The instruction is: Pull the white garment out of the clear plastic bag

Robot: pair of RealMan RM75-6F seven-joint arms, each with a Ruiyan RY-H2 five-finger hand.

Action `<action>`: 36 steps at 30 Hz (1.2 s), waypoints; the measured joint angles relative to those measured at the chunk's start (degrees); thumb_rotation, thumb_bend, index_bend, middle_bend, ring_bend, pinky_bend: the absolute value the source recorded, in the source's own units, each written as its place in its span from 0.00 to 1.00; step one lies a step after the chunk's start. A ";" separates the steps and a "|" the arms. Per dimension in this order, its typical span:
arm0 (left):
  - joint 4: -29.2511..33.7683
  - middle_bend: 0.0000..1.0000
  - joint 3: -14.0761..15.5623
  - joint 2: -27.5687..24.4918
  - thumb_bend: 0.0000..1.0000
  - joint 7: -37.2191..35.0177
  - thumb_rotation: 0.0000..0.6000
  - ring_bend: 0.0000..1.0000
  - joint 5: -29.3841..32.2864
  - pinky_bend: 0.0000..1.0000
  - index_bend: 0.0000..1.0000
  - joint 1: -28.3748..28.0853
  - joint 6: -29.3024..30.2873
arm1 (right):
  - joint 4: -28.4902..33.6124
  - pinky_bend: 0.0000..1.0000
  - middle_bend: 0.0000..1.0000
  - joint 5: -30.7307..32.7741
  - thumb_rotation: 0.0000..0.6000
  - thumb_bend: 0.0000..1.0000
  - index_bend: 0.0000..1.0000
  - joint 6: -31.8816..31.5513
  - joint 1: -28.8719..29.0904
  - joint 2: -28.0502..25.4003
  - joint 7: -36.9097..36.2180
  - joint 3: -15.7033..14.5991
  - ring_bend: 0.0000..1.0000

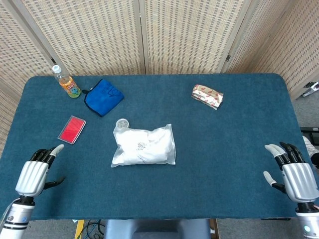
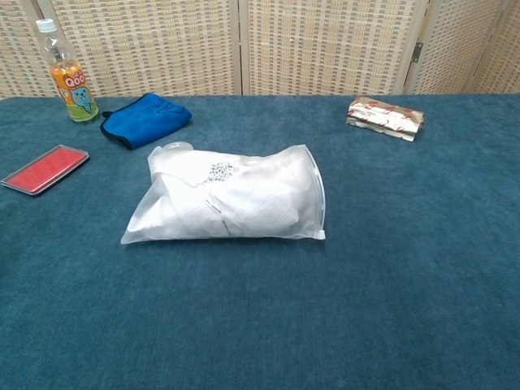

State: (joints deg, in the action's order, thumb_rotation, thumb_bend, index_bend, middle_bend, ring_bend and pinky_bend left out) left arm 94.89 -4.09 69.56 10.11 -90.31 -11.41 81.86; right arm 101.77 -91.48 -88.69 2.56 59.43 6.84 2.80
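Both hands hover well above the near edge of the blue table [image 1: 239,139], palms down, open and holding nothing. The left hand [image 1: 36,175] hovers over the near left corner with its fingers [image 1: 50,151] close together and pointing away from the robot, the thumb sticking out to the side. The right hand [image 1: 296,175] is over the near right corner, its fingers [image 1: 285,152] apart and touching no object. Both are well apart from the clear plastic bag [image 1: 144,146], which lies flat near the middle of the table with the white garment [image 1: 149,144] folded inside it; a small dark printed patch shows through the plastic. A small round clear object [image 1: 122,123] sits just beside the bag's far left corner. Farther back on the left are a blue cloth [image 1: 103,96] and, near it, a bottle of orange drink [image 1: 66,82] standing upright; a flat red case [image 1: 72,129] lies between the bottle and the left hand. A patterned packet [image 1: 208,95] lies toward the far right. Nothing lies between either hand and the bag. The chest view shows neither hand, but it shows the bag's sealed strip along its right end and the garment's folds more closely, which the head view leaves faint.
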 measured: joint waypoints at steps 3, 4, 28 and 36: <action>-0.29 0.21 -0.98 0.70 0.15 -0.82 1.00 0.25 -0.60 0.18 0.13 -2.51 -2.16 | 0.37 0.14 0.23 0.21 1.00 0.26 0.20 -0.27 0.00 -0.28 0.29 0.33 0.11; -0.44 0.21 -1.28 0.95 0.15 -1.23 1.00 0.25 -0.70 0.18 0.13 -3.37 -2.99 | 0.46 0.14 0.23 0.30 1.00 0.26 0.20 -0.27 0.00 -0.38 0.38 0.36 0.11; 0.97 0.03 -5.67 6.19 0.12 3.25 1.00 0.09 9.68 0.11 0.00 -23.59 -29.18 | 1.13 0.15 0.23 2.06 1.00 0.26 0.20 0.11 -0.06 -0.79 1.59 0.85 0.11; -0.34 0.02 -6.60 10.13 0.12 10.60 1.00 0.09 18.11 0.11 0.00 -28.31 -33.24 | 1.12 0.14 0.23 2.63 1.00 0.26 0.20 0.02 -0.34 -0.86 1.57 0.84 0.11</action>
State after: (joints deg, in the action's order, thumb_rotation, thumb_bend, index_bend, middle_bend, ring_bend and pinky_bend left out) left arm 94.55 -10.69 79.69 20.71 -72.20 -39.73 48.62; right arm 102.89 -88.85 -88.67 2.22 58.57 8.41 3.65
